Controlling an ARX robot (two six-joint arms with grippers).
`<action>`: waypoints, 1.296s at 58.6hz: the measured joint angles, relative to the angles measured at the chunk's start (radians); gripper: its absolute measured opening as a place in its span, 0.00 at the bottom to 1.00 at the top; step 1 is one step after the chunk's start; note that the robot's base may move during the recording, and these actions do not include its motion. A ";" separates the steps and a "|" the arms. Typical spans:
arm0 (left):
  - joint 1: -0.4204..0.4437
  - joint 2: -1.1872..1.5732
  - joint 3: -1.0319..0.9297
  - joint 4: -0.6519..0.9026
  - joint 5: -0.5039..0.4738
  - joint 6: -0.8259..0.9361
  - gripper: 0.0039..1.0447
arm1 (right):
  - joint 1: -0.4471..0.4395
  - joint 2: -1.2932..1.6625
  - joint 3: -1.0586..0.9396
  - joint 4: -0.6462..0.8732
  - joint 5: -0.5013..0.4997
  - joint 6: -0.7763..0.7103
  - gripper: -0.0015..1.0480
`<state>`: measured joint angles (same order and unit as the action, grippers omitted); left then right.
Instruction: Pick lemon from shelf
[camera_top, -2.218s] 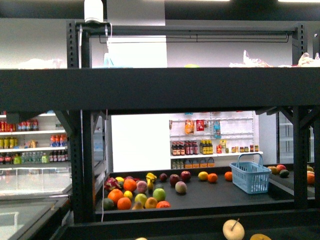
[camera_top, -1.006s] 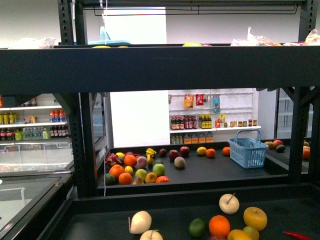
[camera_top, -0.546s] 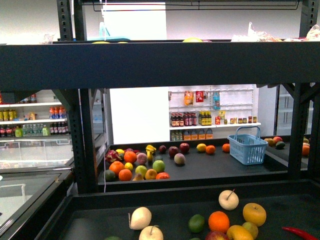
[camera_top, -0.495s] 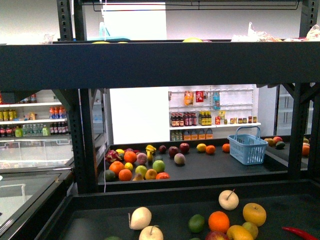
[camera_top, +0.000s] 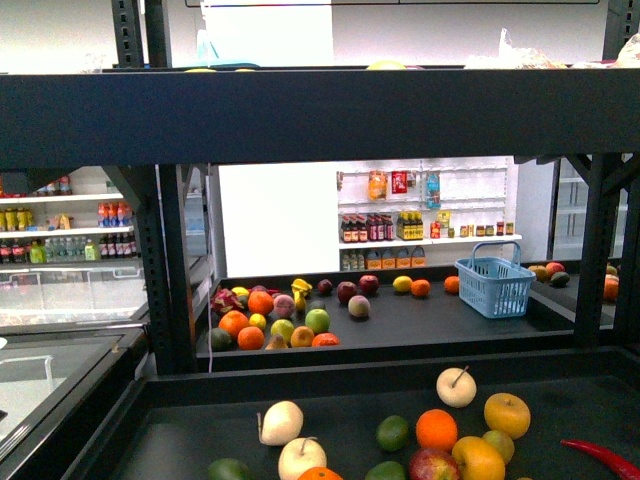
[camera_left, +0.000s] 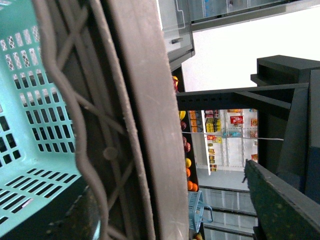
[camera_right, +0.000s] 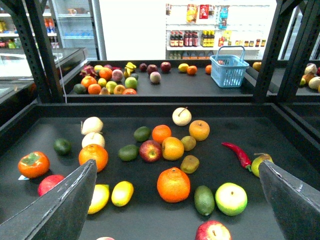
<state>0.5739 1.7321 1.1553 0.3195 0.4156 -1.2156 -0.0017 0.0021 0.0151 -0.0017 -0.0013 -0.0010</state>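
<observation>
The shelf is a black rack; the thick front edge of an upper tier crosses the front view, with a fruit-filled tray below it. A small yellow oval lemon lies near the tray's front, beside a yellow-green fruit and a large orange. My right gripper is open and empty, hovering above the fruit, with the lemon nearer one finger. My left gripper is open, close beside a teal basket. Neither arm shows in the front view.
Several apples, oranges, limes and a red chili crowd the tray. A farther tray holds more fruit and a blue basket. Black rack uprights stand at both sides. White wall shelves with bottles are far behind.
The front view has shifted: the upper tier's edge sits higher in the picture and more of the near tray's fruit shows at the bottom.
</observation>
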 joint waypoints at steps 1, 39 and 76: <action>0.000 0.001 0.000 0.000 0.000 0.001 0.72 | 0.000 0.000 0.000 0.000 0.000 0.000 0.93; 0.001 0.001 0.003 -0.025 0.000 0.025 0.14 | 0.000 0.000 0.000 0.000 0.000 0.000 0.93; -0.385 -0.269 -0.094 -0.003 0.242 0.184 0.13 | 0.000 0.000 0.000 0.000 0.000 0.000 0.93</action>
<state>0.1886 1.4628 1.0611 0.3168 0.6575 -1.0313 -0.0017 0.0021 0.0151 -0.0017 -0.0010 -0.0006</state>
